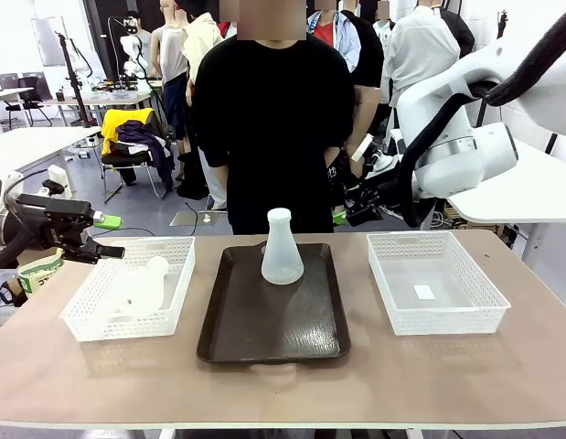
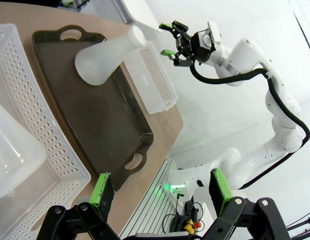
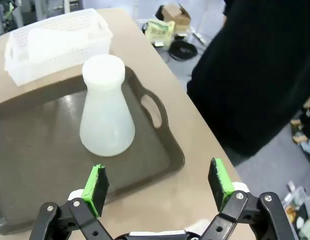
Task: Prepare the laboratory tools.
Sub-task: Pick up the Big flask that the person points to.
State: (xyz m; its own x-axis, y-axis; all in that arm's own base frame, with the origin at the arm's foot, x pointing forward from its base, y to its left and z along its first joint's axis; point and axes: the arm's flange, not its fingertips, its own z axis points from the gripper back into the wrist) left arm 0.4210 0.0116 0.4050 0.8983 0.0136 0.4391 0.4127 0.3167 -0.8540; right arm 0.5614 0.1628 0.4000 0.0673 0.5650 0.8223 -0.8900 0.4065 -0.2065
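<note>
Frosted conical flask (image 1: 282, 247) upright on tray (image 1: 273, 343); second flask (image 1: 141, 288) lying in left basket (image 1: 127, 329). My left fingers (image 2: 102, 189), right fingers (image 3: 96, 186): spread, empty.

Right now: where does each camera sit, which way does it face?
Front view: fixed between the arms, facing across the table at the person in black; left end effector and right end effector show, open.
Left wrist view: on left wrist, looking across the white mesh plastic basket and dark brown rectangular tray toward the right arm; own pads below.
Right wrist view: on right wrist, looking down at the tray and person's torso; own pads below.
Shared: the upright translucent frosted-white conical flask on the tray, in all three.
</note>
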